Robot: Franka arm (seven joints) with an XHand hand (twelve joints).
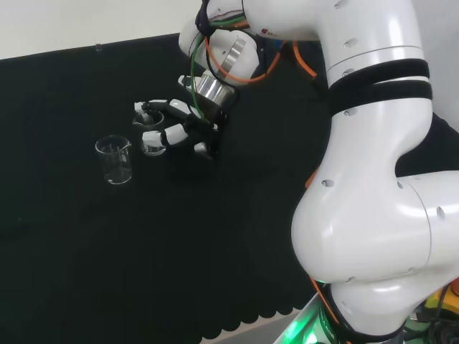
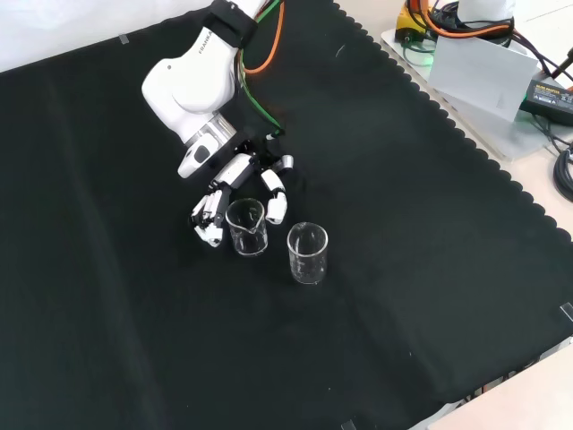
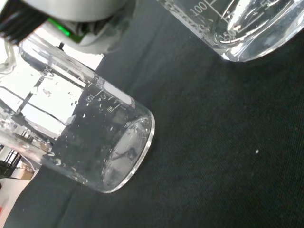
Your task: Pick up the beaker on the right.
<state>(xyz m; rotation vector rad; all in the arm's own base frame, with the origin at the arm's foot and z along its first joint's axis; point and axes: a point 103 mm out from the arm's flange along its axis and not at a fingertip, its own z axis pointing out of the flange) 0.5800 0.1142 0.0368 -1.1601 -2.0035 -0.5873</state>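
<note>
Two clear glass beakers stand upright on the black cloth. In the front view the left beaker (image 2: 247, 227) stands between the fingers and thumb of my hand (image 2: 235, 176), and the right beaker (image 2: 307, 253) stands free a little nearer. In the head view my hand (image 1: 188, 127) reaches from the right around the farther beaker (image 1: 151, 135), and the other beaker (image 1: 115, 159) stands alone to its left. The fingers (image 2: 208, 219) are spread and lightly bent on either side of the glass; I cannot tell whether they touch it. The wrist view has one beaker (image 3: 95, 137) and the base of another beaker (image 3: 237, 28).
The arm's white links (image 1: 373, 172) stand at the head view's right. Beyond the cloth's scalloped edge at the front view's top right lie a grey box (image 2: 483, 76) and cables. Open black cloth (image 2: 269, 358) lies around the beakers.
</note>
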